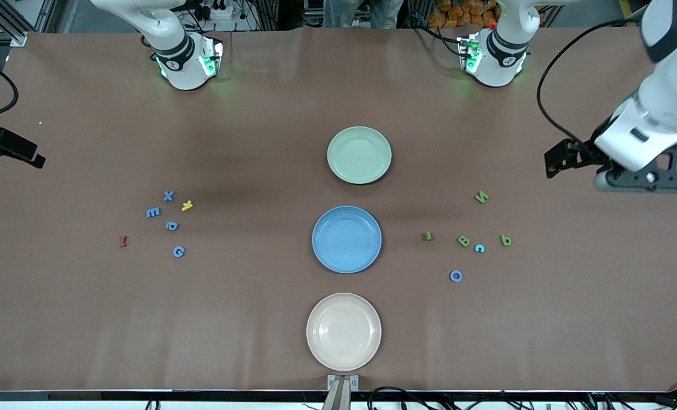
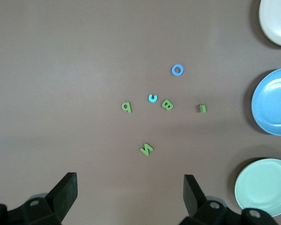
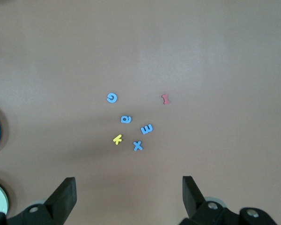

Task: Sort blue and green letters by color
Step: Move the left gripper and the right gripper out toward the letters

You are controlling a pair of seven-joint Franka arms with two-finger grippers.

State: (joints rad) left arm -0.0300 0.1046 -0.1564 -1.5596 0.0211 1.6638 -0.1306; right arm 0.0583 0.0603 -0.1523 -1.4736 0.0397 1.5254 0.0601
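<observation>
We start at the right arm's end of the table, where the right gripper (image 3: 126, 199) hangs over bare table with its fingers spread wide and nothing between them. Near it lies a dark red letter (image 1: 123, 241), then a loose cluster: a blue m (image 1: 153, 212), a blue X (image 1: 168, 196), a blue a (image 1: 171, 226), a blue G (image 1: 179, 251) nearest the front camera, and a yellow letter (image 1: 187, 205) just beside the X.

In the middle of the table we see three plates in a row: a green plate (image 1: 359, 155) closest to the robots' bases, a blue plate (image 1: 347, 239) in the middle, and a cream plate (image 1: 344, 331) nearest the front camera. All three hold nothing.

Toward the left arm's end we find a green I (image 1: 427, 236), a blue O (image 1: 456, 276), a green B (image 1: 463, 241), a small light blue c (image 1: 479, 248) just beside it, a green N (image 1: 481, 197) and a green b (image 1: 505, 240). The left gripper (image 2: 130, 194) hangs above the table at that end, its fingers also wide apart and holding nothing
</observation>
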